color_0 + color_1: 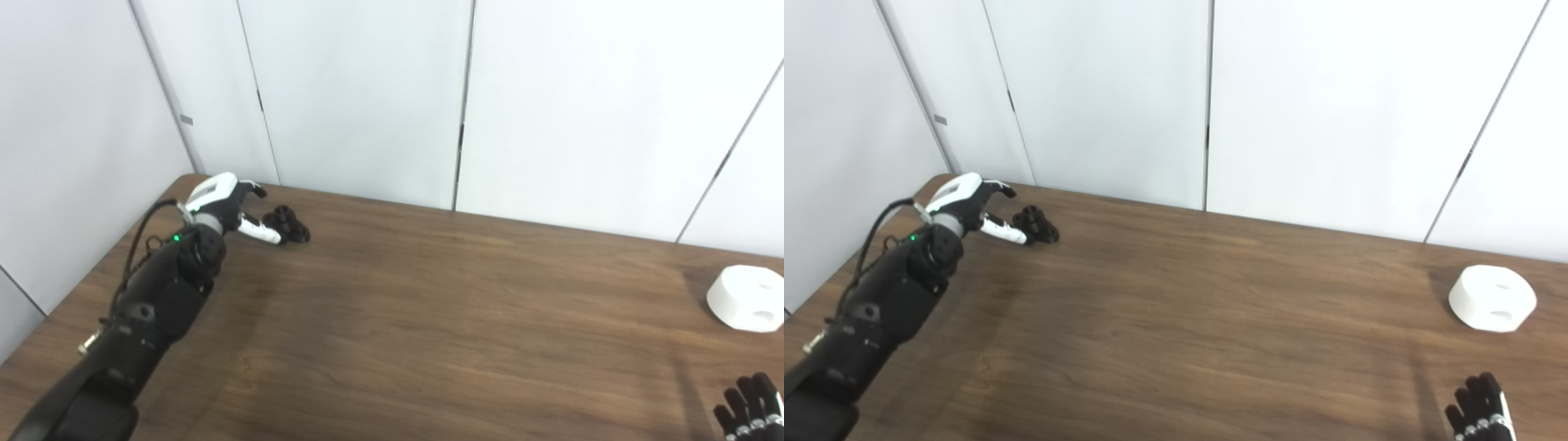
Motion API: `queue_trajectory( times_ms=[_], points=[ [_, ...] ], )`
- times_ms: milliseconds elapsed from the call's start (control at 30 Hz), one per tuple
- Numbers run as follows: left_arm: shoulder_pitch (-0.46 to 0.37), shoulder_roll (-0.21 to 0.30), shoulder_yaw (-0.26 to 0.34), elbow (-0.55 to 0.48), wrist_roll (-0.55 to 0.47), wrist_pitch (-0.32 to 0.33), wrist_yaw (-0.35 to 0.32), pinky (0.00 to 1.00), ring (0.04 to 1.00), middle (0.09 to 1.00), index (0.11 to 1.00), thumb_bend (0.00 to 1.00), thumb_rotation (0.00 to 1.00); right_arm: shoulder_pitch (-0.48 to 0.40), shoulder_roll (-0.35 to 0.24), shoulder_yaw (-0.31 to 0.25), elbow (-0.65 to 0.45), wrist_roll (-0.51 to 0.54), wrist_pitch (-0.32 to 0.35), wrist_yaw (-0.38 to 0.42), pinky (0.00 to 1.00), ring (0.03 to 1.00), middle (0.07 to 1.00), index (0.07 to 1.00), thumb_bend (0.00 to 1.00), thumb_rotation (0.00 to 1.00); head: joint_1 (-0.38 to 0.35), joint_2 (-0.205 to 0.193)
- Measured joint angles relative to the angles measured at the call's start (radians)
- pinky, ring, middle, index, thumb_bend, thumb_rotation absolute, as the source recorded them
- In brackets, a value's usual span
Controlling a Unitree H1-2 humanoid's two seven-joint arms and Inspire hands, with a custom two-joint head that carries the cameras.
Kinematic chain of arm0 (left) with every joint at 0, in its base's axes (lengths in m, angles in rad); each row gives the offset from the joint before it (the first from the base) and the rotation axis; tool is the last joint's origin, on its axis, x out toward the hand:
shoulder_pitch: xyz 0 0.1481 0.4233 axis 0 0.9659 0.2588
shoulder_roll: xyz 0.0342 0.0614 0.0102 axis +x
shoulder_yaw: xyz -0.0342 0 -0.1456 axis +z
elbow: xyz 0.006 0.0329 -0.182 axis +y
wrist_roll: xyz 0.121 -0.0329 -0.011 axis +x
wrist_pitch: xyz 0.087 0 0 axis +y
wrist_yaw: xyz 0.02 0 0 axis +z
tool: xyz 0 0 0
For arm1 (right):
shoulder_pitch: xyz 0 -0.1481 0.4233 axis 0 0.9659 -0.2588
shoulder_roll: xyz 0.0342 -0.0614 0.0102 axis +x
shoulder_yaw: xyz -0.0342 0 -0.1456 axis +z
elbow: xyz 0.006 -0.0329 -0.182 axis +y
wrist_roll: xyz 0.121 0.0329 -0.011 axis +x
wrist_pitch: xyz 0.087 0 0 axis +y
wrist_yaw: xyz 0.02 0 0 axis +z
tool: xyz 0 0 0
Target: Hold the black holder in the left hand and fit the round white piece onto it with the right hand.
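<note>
Black holder (pixel 288 225): lies flat near the far left corner of the tabletop (pixel 429 318), not yet lifted. Left hand (pixel 229 205): at the holder's left side, fingers spread, holding nothing, thumb tip beside or touching the holder; apparently placed for a grasp. Round white piece (pixel 1492 298): rests near the right edge, well apart from the holder, untouched. Right hand (pixel 1479 407): low at the near right corner, only dark fingertips showing; state cannot be told, probably waiting.

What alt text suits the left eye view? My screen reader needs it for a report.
The robot's left hand, fingers apart, reaches around a black holder at the far left of a brown table. A round white piece sits far right; the right hand waits at the bottom right corner.
</note>
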Motion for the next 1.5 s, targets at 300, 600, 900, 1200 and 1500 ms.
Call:
queue_trajectory(
  times_ms=[300, 600, 900, 1200, 1500],
  points=[
    [-0.017, -0.008, -0.037, 0.039, 0.000, -0.003, -0.008, 1.00, 0.994, 0.930, 0.793, 1.00, 0.24, 0.000, 0.000, -0.001, -0.002, -0.003, 0.000, 0.000, 1.00, 1.000, 1.000, 1.000, 0.70, 0.99, -0.009, 0.002],
    [-0.019, -0.011, -0.050, 0.078, -0.004, -0.031, -0.008, 1.00, 1.000, 0.935, 0.785, 1.00, 0.22, 0.002, 0.001, -0.001, -0.002, -0.004, -0.005, 0.000, 1.00, 1.000, 1.000, 1.000, 0.71, 0.99, -0.015, 0.002],
    [-0.048, -0.015, -0.067, 0.120, -0.005, -0.037, -0.010, 1.00, 1.000, 0.942, 0.789, 1.00, 0.21, 0.002, 0.001, 0.000, -0.002, -0.001, -0.005, 0.000, 1.00, 1.000, 1.000, 1.000, 0.70, 0.98, -0.020, 0.000],
    [-0.056, -0.029, -0.070, 0.160, -0.027, -0.070, -0.010, 1.00, 1.000, 0.938, 0.796, 1.00, 0.18, 0.005, 0.003, -0.001, -0.005, -0.001, 0.001, -0.004, 1.00, 1.000, 0.998, 1.000, 0.68, 0.99, -0.026, 0.000],
    [-0.071, -0.043, -0.072, 0.173, -0.035, -0.077, -0.010, 1.00, 1.000, 0.944, 0.798, 0.99, 0.16, 0.008, 0.004, -0.002, -0.007, -0.004, 0.006, -0.007, 1.00, 1.000, 0.999, 1.000, 0.66, 1.00, -0.029, 0.000]
  ],
)
